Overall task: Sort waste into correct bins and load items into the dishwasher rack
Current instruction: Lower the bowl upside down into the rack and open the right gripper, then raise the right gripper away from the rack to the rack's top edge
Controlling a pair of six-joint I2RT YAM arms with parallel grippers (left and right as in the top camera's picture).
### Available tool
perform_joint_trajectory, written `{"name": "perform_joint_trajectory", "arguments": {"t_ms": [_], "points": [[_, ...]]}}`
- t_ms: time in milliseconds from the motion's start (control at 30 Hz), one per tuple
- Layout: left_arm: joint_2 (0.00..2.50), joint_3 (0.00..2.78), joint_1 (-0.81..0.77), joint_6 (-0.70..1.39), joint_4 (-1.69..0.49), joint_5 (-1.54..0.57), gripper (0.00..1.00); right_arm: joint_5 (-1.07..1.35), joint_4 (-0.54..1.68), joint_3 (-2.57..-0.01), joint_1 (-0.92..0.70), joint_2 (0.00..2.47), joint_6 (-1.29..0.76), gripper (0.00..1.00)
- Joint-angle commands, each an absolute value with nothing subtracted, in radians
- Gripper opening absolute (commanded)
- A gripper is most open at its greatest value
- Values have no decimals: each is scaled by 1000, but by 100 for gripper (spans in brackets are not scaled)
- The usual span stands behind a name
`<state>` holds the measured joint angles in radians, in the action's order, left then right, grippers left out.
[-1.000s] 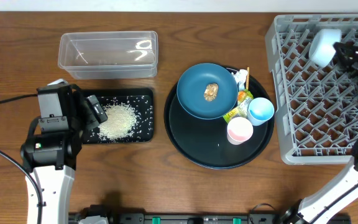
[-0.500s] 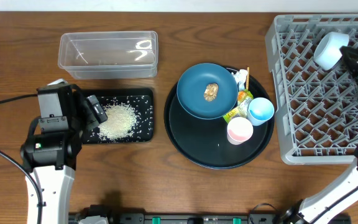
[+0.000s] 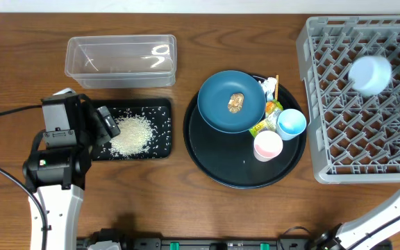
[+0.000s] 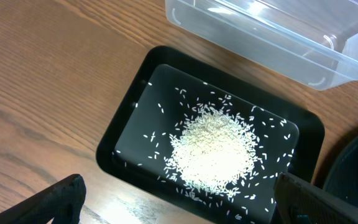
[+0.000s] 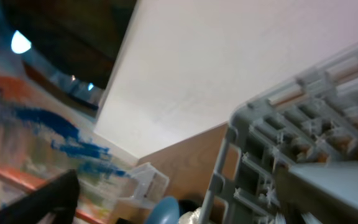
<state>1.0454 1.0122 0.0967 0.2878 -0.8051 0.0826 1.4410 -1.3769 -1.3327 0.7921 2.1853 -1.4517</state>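
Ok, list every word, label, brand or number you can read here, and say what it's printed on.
No text can be read.
Printed wrapper on the round black tray: coloured print, too small and partly hidden to read.
Clear tub, black rice tray, grey rack: no markings visible.
Right wrist view: blurred, no lettering.

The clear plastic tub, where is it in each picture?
Overhead: the clear plastic tub sits upper left, just behind the black tray of rice.
Left wrist: its near wall runs along the top right, above the same tray.
Right wrist: a small clear shape, probably the tub, low and left of the middle.
Shared landmark: the tub itself; the black tray appears in two views.
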Motion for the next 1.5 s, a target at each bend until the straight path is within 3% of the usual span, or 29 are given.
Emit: {"name": "perform_joint_trajectory", "arguments": {"t_ms": [0, 300, 567, 867, 1033, 1267, 1367, 1467], "points": [[1045, 1027, 102, 283, -807, 95, 98, 1455, -1481, -1384, 794, 2184, -1730, 99], [1045, 1027, 102, 283, -807, 95, 98, 1513, -1564, -1527, 747, 2137, -1895, 99], [1045, 1027, 102, 283, -807, 95, 98, 1517, -1551, -1698, 608, 2043, -1986, 99], [1045, 1027, 102, 283, -807, 95, 98, 1548, -1340, -2061, 394, 2014, -1941, 99], [1045, 1027, 102, 283, -807, 95, 98, 1462, -1132, -2160, 281, 2014, -1753, 99], [1045, 1027, 102, 283, -807, 95, 98, 1318, -992, -2143, 91, 2014, -1318, 99], [1045, 1027, 102, 283, -807, 95, 98, 1259, -756, -2144, 35, 2014, -970, 99], [1045, 1027, 102, 283, -807, 95, 98, 1126, -441, -2144, 11, 2013, -767, 99]]}}
